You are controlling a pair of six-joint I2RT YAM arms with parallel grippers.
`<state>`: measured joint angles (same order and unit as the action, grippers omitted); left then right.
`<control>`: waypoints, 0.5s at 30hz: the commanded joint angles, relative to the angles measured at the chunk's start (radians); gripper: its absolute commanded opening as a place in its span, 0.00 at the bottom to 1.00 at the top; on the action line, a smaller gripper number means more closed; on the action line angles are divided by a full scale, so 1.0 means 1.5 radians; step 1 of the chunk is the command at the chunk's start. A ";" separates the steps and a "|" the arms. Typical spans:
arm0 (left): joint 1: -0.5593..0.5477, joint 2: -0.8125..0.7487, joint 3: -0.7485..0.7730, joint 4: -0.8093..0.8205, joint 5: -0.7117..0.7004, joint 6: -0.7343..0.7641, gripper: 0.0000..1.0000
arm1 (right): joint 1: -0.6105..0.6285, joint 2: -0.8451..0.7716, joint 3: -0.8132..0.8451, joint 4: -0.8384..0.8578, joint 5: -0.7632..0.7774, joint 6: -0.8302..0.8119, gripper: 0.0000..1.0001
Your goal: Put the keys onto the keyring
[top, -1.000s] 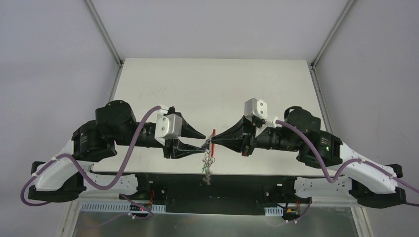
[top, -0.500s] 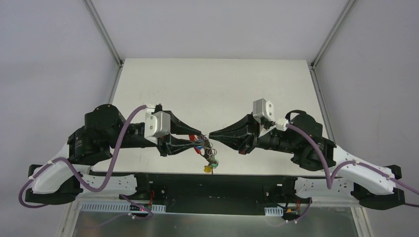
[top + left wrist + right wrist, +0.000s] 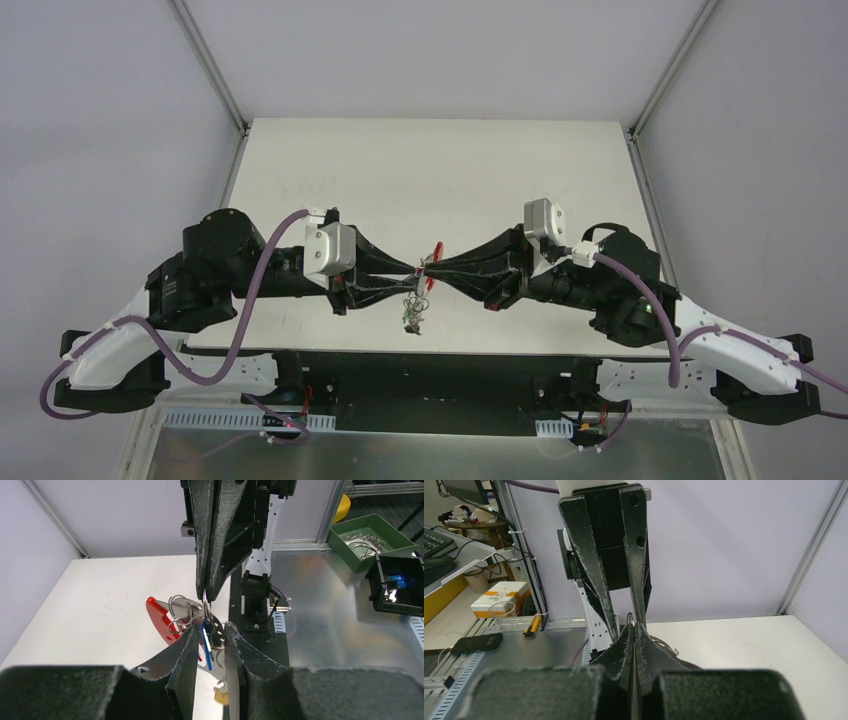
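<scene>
The keyring hangs in the air between my two grippers, which meet tip to tip over the table's near edge. Its red clip (image 3: 433, 252) (image 3: 159, 615) sticks out to one side, and its silver rings (image 3: 181, 609) bunch beside the clip. My right gripper (image 3: 428, 270) (image 3: 206, 595) (image 3: 634, 626) is shut on one thin silver ring. My left gripper (image 3: 417, 274) (image 3: 211, 628) stands narrowly open around the bunch. A blue key (image 3: 205, 647) hangs loose in its gap, a yellow key head (image 3: 219, 696) dangles below, and more keys (image 3: 412, 312) trail down.
The white table (image 3: 430, 170) stretches away behind the grippers. Off its near edge lie a metal bench with a green bin (image 3: 370, 540) and a black bin (image 3: 397, 585). A phone (image 3: 476, 642) and a box (image 3: 499, 602) lie beyond the left arm's fingers (image 3: 594, 575).
Half a second ago the grippers were apart, with the bunch at the left gripper. They have come back together tip to tip, and the left jaws have narrowed around the keys.
</scene>
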<state>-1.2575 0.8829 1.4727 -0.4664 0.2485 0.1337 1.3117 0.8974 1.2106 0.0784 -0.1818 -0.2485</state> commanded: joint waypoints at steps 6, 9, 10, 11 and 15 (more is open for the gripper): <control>-0.004 0.005 0.005 0.043 0.006 -0.011 0.22 | 0.006 -0.006 0.004 0.066 0.006 -0.013 0.00; -0.004 0.004 0.004 0.043 0.006 -0.011 0.20 | 0.006 -0.003 0.005 0.064 0.007 -0.013 0.00; -0.004 0.003 0.003 0.043 0.006 -0.011 0.19 | 0.006 -0.004 0.005 0.063 0.008 -0.014 0.00; -0.004 0.003 0.003 0.043 0.005 -0.011 0.17 | 0.006 -0.003 0.004 0.063 0.007 -0.014 0.00; -0.005 0.000 0.002 0.043 0.005 -0.011 0.10 | 0.006 -0.006 0.006 0.063 0.009 -0.014 0.00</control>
<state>-1.2575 0.8921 1.4727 -0.4511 0.2520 0.1219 1.3144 0.8997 1.1995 0.0818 -0.1787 -0.2558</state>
